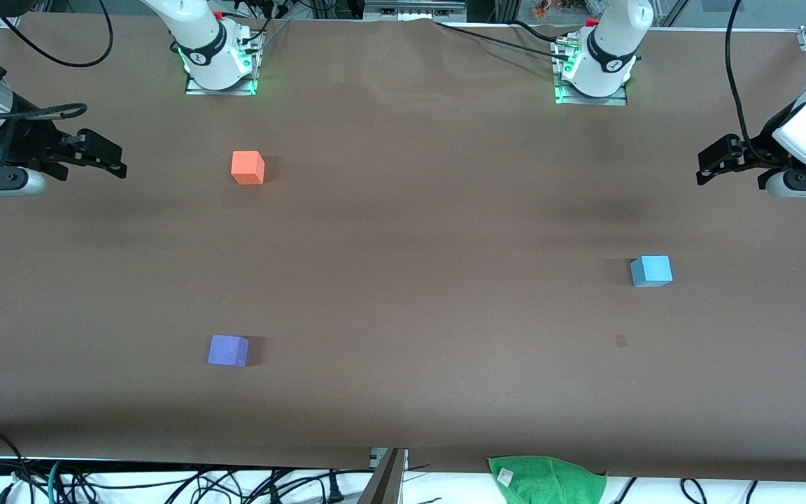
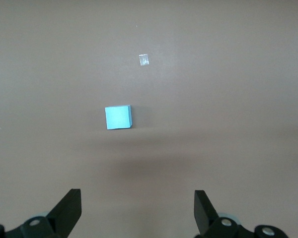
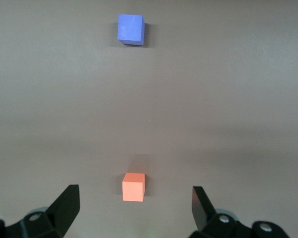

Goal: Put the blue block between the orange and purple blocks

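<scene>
Item 1. My left pincer [image 1: 707, 164]: held in the air above the desk's edge at my left arm's end, up toward the base-side corner. Fingers [image 2: 69, 208] spread wide apart, nothing between them. This arm waits.

Item 2. My right pincer [image 1: 112, 157]: held in the air above the desk's edge at my right arm's end, likewise toward the base-side corner. Fingers [image 3: 67, 203] spread wide apart, nothing held. This arm also waits.

Item 3. Blue block [image 1: 651, 271]: light sky-blue cube, resting flat on the desk [image 1: 403, 231] toward my left arm's end, well apart from both pincers and from the other two cubes. In my left wrist view it [image 2: 118, 117] lies alone on bare brown surface, with a small pale scrap [image 2: 144, 60] lying near it.

Item 4. Orange block [image 1: 248, 168]: bright orange cube, flat on the desk toward my right arm's end, close to the base-side edge, near my right arm's base [image 1: 220, 66].

Item 5. Purple block [image 1: 228, 351]: violet cube, flat on the desk toward my right arm's end, nearer the camera-side edge than the orange one. The two stand well apart with bare desk between them; my right wrist view shows both, orange [image 3: 133, 187] and purple [image 3: 131, 29].

Item 6. Green cloth [image 1: 546, 479]: crumpled, at the camera-side edge of the desk.
</scene>
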`<state>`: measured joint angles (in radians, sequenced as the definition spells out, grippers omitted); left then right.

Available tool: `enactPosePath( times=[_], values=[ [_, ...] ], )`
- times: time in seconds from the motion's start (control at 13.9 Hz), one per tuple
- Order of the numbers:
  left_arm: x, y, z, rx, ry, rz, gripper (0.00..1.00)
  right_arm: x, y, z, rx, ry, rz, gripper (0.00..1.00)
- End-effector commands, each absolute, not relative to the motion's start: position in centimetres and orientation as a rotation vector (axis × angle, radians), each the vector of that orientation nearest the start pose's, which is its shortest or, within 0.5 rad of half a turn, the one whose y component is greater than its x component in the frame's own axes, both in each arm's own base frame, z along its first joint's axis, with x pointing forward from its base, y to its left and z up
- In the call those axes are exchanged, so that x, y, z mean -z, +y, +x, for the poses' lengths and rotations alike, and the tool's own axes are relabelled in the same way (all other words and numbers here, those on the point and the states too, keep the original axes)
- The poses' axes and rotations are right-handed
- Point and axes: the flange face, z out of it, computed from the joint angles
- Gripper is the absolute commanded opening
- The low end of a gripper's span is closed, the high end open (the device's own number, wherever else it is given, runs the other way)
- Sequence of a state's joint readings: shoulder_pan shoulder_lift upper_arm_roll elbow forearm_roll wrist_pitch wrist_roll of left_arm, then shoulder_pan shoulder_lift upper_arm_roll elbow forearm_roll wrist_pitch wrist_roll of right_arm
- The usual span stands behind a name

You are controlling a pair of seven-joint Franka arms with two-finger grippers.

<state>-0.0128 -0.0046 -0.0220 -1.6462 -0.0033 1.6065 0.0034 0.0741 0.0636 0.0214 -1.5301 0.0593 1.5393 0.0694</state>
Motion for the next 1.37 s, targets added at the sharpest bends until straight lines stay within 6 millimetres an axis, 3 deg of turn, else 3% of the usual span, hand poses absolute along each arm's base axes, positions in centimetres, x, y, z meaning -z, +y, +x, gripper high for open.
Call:
enactPosePath(
  times=[0.0, 1.3],
  values=[
    [-59.78, -1.83, 55.47, -0.056, 0.048, -3.152, 1.00, -60.83, 5.73, 56.57, -0.098, -0.039, -3.069, 1.00],
    [-59.77, -1.56, 55.52, -0.063, 0.021, -3.151, 1.00, -60.89, 4.86, 56.71, -0.095, -0.009, -3.069, 1.00]
  ],
)
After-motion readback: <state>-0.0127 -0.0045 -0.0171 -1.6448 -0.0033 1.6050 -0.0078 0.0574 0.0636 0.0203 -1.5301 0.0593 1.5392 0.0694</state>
